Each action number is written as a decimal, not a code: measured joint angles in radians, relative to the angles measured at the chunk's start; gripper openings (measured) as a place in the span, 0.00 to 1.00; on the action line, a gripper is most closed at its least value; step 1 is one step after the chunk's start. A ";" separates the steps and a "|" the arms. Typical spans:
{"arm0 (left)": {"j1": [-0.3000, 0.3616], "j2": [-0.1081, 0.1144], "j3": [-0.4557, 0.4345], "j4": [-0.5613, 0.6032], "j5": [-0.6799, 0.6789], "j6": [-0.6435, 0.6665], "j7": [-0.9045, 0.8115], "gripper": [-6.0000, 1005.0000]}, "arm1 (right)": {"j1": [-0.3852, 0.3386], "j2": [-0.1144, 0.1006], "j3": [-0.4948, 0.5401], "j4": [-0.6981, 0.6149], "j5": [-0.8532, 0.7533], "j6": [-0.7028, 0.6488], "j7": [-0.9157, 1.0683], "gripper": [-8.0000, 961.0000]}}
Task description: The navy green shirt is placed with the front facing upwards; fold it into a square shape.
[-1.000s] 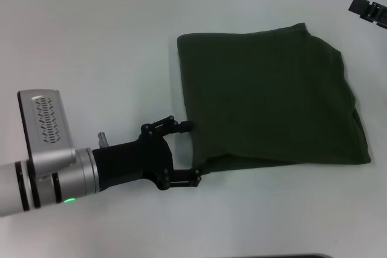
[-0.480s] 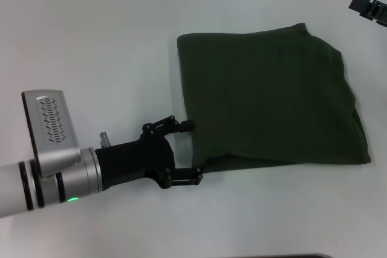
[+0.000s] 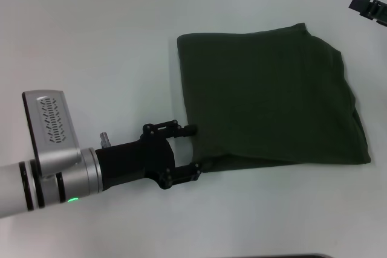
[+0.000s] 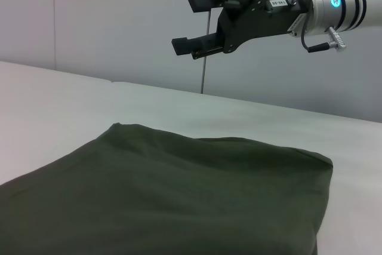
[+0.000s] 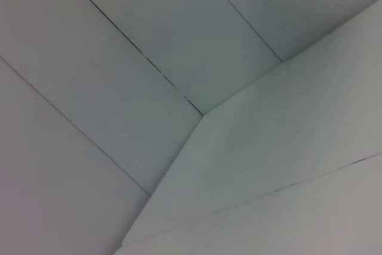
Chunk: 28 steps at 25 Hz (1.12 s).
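Green cotton, folded to a rough square: the shirt (image 3: 272, 98) lies plain side up on the white bench (image 3: 109, 40). Nearest, the left tool (image 3: 192, 150) sits at the shirt's near left corner, fingers apart. Farther off, the right tool (image 4: 192, 21) hangs above the bench, fingers parted, holding nothing.

The dark olive-green cotton shirt (image 3: 272, 98) lies folded into a rough square on the white bench (image 3: 91, 40), plain side up. The left gripper (image 3: 193, 150), black on a silver arm, sits at the shirt's near-left corner, fingers (image 3: 188, 130) spread at the fabric edge. The right gripper (image 3: 369, 7) shows at the far right edge, apart from the shirt.
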 joint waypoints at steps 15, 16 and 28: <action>0.001 0.000 0.015 0.005 0.011 0.009 0.028 0.64 | 0.000 0.001 0.000 0.000 0.004 0.001 -0.004 0.95; 0.002 0.000 0.016 0.006 0.010 0.011 0.034 0.62 | 0.000 0.001 0.000 0.000 0.006 0.001 -0.004 0.95; -0.002 0.001 0.015 0.006 0.012 0.001 0.027 0.22 | -0.003 0.002 0.000 0.000 0.013 0.000 -0.006 0.95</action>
